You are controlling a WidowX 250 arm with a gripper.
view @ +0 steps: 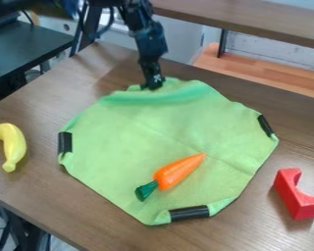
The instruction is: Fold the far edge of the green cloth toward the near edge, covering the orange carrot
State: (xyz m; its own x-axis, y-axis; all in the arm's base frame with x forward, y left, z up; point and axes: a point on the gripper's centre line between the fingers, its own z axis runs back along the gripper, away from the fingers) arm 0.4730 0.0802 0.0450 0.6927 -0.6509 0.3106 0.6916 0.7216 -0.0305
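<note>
Claw point(152, 86) at the far edge of the green cloth point(114, 147), opening and grip: can't tell. Cloth lies on bench point(88, 215), ridged near claw. Carrot point(179, 170) on cloth; banana point(14, 146), red block point(296, 198) off it.

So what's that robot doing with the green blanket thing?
A black robot arm has its tool down at the far edge of the green cloth, where the cloth is bunched up. I can't tell whether it has hold of it. An orange toy carrot lies on the cloth, and black bands wrap three of its edges. A yellow toy banana and a notched red block sit on the table, off the cloth.
</note>
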